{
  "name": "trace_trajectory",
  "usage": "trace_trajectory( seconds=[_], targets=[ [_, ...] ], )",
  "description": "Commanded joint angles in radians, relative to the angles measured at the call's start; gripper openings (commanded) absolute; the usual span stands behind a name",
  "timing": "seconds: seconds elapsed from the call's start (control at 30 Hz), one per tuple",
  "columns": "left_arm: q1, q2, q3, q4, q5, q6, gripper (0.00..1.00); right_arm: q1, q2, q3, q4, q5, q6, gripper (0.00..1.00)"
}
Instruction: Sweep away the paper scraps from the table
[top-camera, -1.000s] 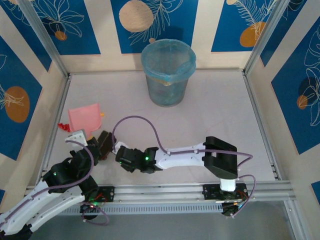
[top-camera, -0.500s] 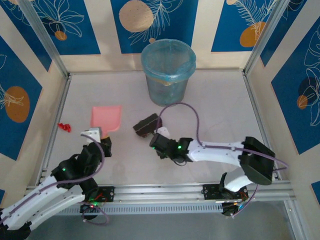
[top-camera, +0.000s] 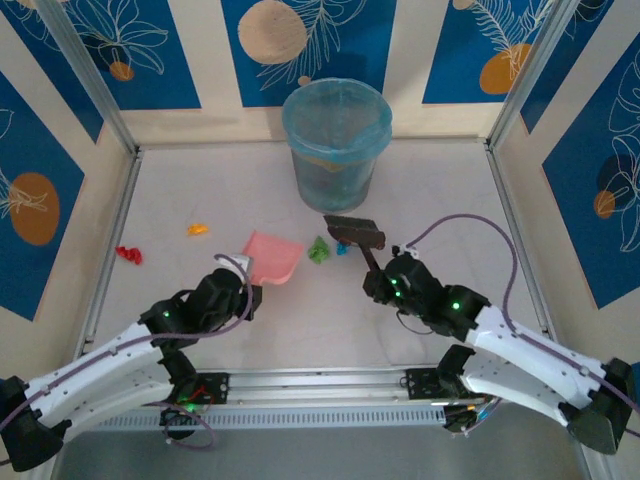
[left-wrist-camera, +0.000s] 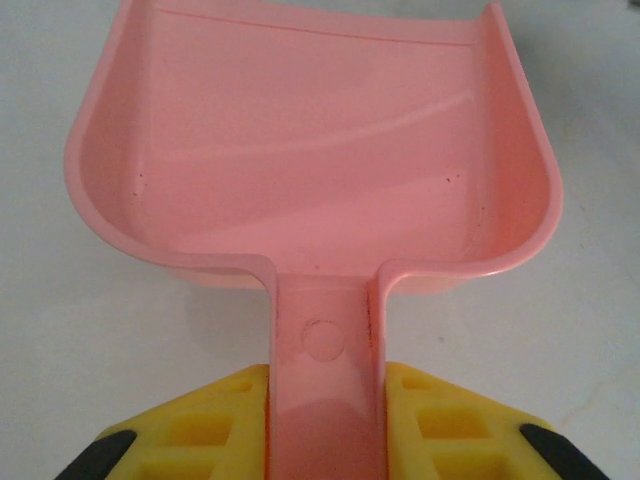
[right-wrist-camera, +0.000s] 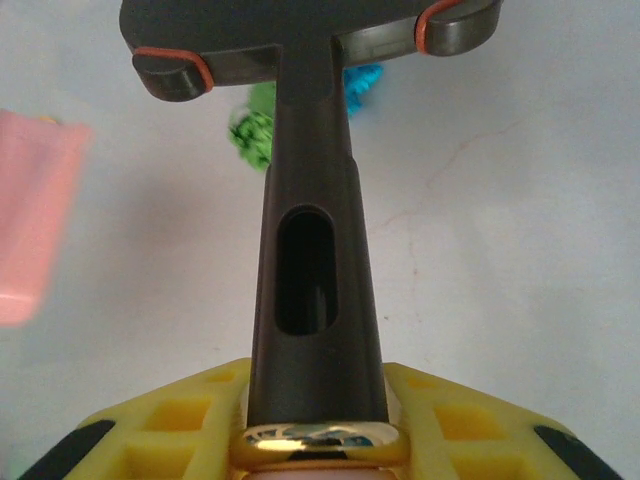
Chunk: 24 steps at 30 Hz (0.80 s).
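Paper scraps lie on the table (top-camera: 440, 200): a green wad (top-camera: 318, 250) and a blue one (top-camera: 341, 248) in the middle, an orange one (top-camera: 197, 229) and red ones (top-camera: 128, 254) at the left. My left gripper (top-camera: 240, 287) is shut on the handle of the pink dustpan (top-camera: 272, 257), whose mouth is just left of the green wad. The pan (left-wrist-camera: 310, 150) holds nothing, and its handle sits in the left gripper (left-wrist-camera: 325, 405). My right gripper (top-camera: 383, 279) is shut on the dark brush (top-camera: 355, 232). The brush head (right-wrist-camera: 300, 30) hangs just beyond the green wad (right-wrist-camera: 252, 128) and the blue one (right-wrist-camera: 362, 78).
A translucent bin (top-camera: 335, 145) with a blue liner stands at the back centre. Patterned walls close the left, back and right sides. An aluminium rail (top-camera: 320, 385) runs along the near edge, where both arm bases sit.
Both arms swung right from the left side. The dustpan and the brush travelled with them to the table's middle. Green, blue and orange scraps now show.
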Motion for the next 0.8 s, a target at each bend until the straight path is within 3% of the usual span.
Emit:
trace_trajectory(
  seconds=[0.0,0.27,0.43,0.77],
  targets=[
    [0.006,0.04,0.032,0.005,0.145,-0.006,0.0,-0.013,-0.051,0.038,-0.013,-0.049,0.019,0.0],
    [-0.047,0.045,-0.061,-0.003,0.317,-0.051,0.0,-0.01,0.105,0.182,0.002,-0.177,-0.057,0.0],
    [-0.086,0.024,-0.108,0.001,0.284,-0.062,0.0,-0.007,0.277,0.26,0.037,-0.23,-0.092,0.0],
    [-0.113,0.225,-0.115,0.12,0.182,-0.04,0.0,-0.029,0.547,0.382,0.075,-0.26,-0.126,0.0]
  ],
)
